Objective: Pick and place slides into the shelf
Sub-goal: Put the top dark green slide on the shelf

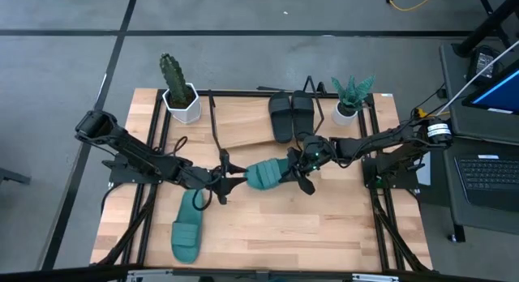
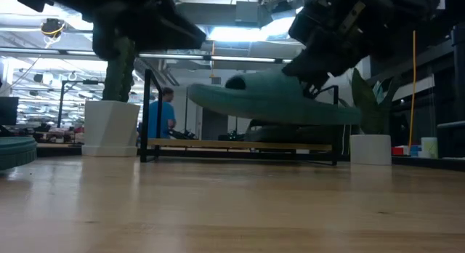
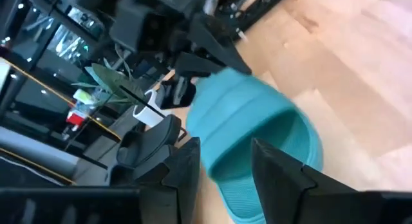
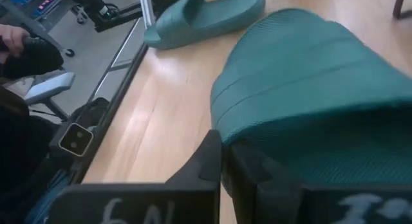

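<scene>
Nearest the front edge of the worktop (image 1: 268, 241) we saw one teal slide (image 1: 187, 228) lying flat, well to the left of centre, untouched. Farther in, at mid-worktop, a second teal slide (image 1: 263, 173) hung in the air between the two arms — the low view showed clear space between its sole and the wood. The right pincer (image 1: 303, 172) was clamped on one end of it; from the right wrist, a dark finger (image 4: 209, 161) pressed against the edge of the sole beneath the wide strap. The left pincer (image 1: 228, 183) sat at the slide's other end with its fingers (image 3: 183, 166) apart, one on either side of the sole; whether they touched it we could not tell. Beyond them the shelf (image 1: 243, 124) ran along the back of the worktop, and the two black slides (image 1: 290, 113) rested side by side on its slanted board, right of centre. At the far corners stood a cactus pot (image 1: 180, 94) and a leafy plant pot (image 1: 349, 102).
</scene>
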